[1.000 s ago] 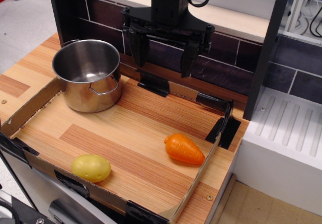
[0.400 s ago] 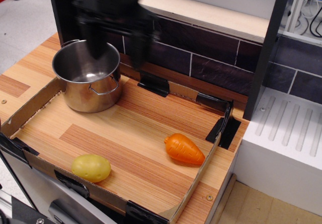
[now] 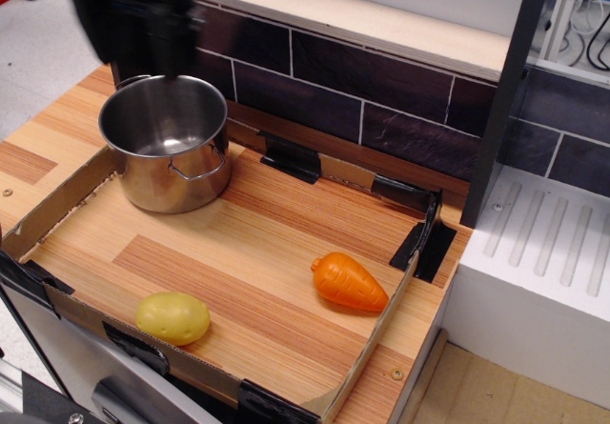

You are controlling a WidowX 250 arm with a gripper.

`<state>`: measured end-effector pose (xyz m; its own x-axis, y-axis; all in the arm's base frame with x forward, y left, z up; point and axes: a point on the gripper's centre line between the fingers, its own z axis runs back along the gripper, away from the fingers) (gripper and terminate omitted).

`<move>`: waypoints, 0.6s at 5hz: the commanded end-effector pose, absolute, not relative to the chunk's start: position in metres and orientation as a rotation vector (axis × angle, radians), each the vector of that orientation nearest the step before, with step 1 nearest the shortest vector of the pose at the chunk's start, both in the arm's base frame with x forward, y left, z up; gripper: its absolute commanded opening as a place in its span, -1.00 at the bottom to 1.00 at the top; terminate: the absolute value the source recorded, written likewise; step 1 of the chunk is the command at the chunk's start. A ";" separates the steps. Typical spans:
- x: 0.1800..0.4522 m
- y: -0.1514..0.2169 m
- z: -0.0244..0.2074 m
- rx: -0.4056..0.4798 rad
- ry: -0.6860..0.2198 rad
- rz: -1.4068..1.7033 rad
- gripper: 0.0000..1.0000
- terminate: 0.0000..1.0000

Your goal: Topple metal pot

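Observation:
The metal pot (image 3: 170,143) is a shiny steel cylinder with wire loop handles. It stands upright and empty at the back left of the cardboard tray (image 3: 57,205). My gripper (image 3: 133,60) is a dark shape blurred by motion at the top left. It hangs just above and behind the pot's back rim and does not touch it. Its fingers look spread apart with nothing between them.
An orange toy carrot (image 3: 349,282) lies at the tray's right side. A yellow toy potato (image 3: 172,317) lies near the front edge. A dark tiled wall (image 3: 381,90) runs behind the tray. A white drainboard (image 3: 538,252) stands to the right.
My gripper has swept left from above the tray's back middle to above the pot's back rim. The pot, carrot and potato have not moved.

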<state>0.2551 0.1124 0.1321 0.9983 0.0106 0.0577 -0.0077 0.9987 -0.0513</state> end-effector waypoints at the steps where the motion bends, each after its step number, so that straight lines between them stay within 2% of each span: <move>1: 0.274 0.156 0.139 0.004 -0.140 0.048 1.00 -1.00; 3: 0.280 0.157 0.093 0.046 -0.111 0.093 1.00 -1.00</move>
